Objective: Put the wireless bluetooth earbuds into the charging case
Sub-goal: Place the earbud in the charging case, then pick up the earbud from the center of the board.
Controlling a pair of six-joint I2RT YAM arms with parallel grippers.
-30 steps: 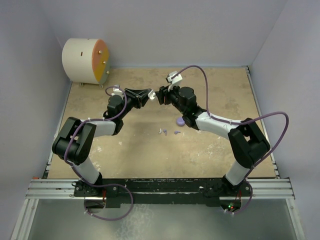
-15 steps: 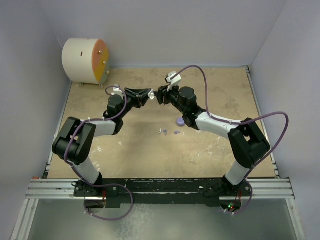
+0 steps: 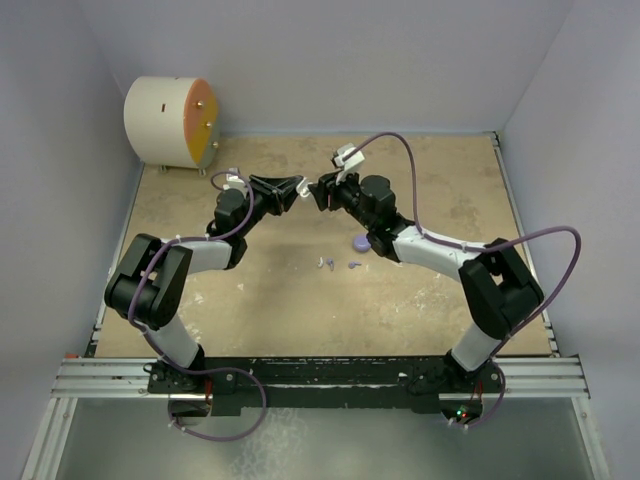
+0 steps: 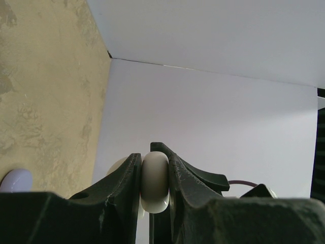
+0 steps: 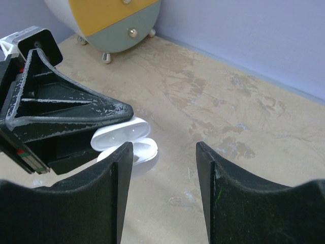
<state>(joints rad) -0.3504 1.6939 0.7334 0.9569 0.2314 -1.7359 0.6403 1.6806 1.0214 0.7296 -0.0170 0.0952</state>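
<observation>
Your left gripper point(image 4: 152, 161) pinches the white charging case point(image 4: 154, 184), which sits just left of your spread, empty right gripper point(image 5: 163, 152).

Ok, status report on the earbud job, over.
Left gripper shut on white case piece. Right gripper open, close beside it. Earbuds and lilac disc lying on table. Nothing blocking.

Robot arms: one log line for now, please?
left gripper: shut on white case half | right gripper: open, beside it | earbuds: on table
</observation>
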